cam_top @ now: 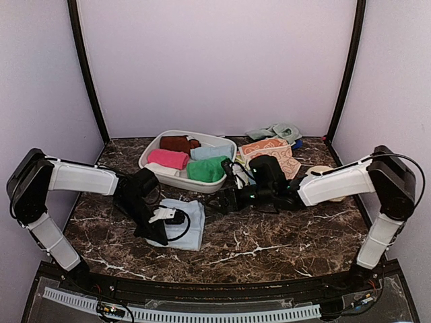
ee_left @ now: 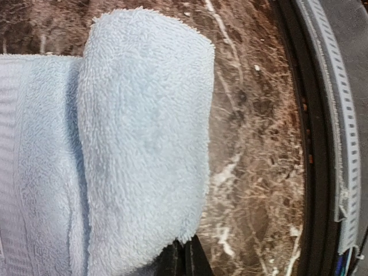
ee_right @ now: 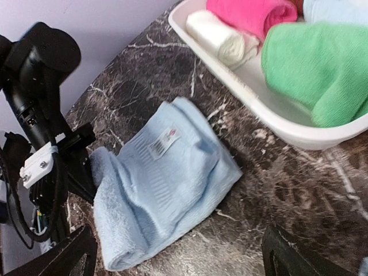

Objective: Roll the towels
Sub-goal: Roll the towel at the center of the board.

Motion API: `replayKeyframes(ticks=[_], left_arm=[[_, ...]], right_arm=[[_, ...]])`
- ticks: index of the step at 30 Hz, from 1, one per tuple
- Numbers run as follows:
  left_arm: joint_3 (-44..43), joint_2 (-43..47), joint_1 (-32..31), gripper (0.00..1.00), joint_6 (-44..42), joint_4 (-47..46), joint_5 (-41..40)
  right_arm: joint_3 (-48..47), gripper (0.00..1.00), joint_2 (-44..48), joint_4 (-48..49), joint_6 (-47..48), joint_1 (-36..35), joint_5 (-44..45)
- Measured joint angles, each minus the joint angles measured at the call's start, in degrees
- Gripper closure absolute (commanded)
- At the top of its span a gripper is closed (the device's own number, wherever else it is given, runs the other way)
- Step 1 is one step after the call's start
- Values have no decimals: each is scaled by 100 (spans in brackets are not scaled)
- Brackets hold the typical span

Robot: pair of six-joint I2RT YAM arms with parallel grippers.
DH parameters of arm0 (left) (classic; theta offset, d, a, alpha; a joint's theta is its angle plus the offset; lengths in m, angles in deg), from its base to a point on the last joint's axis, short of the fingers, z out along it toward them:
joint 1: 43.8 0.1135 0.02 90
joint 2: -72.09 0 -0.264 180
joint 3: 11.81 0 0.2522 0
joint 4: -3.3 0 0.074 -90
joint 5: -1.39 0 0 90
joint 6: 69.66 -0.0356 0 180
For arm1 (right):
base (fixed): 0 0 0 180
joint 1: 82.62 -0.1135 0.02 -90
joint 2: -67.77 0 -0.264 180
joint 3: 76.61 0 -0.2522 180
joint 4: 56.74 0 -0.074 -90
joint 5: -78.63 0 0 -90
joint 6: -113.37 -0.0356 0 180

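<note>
Marble table (cam_top: 269,242) filled my top view, and the white basin (cam_top: 151,158) sat at the back of it, left of centre, holding finished rolls: a green towel (cam_top: 205,169), a pink towel (cam_top: 168,159), a brown towel (cam_top: 178,142) and a small white roll (ee_right: 221,37). Peach printed towels (cam_top: 269,149) lay loose behind my right arm, not yet rolled.

The one in play was the pale blue towel (cam_top: 188,222), flat on the table just in front of the basin, its label facing up. Its near edge was turned over on itself into a fat first fold, so I judged the roll as barely begun.

Thick terry, that. I read it as light, soft and floppy, with no stiffness to hold a shape: a fold would likely slump and spring open unless kept pinned. The grippy pile should bite well on the pads, though a pinch might catch only one layer. I reckoned the best hold was on the folded edge near a corner, through both layers, with the other side pressing the flat part down.

My left gripper (cam_top: 165,217) was clamped tight at that turned-over edge, pinching the cloth as far as the wrist view showed. My right gripper (ee_right: 178,244) stood spread wide, holding nothing, poised beside the towel's far side
</note>
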Motion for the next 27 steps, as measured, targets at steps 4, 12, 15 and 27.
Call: replayKeyframes(ticks=[4,12,15,27], left_arm=[[-28,-35,81,100,7,573,380],[-492,-527,820,100,61,903,708],[-774,-848,929,100,63,986,898],[-1720,-1996,933,100,-286,2312,1589]], right_arm=[[525,0,1001,48,745,-219,1276],[1622,0,1696,992,1034,28,2087],[1572,0,1486,953,2170,-1043,2612],[-79,10,-636,599,6526,-3047,3880]])
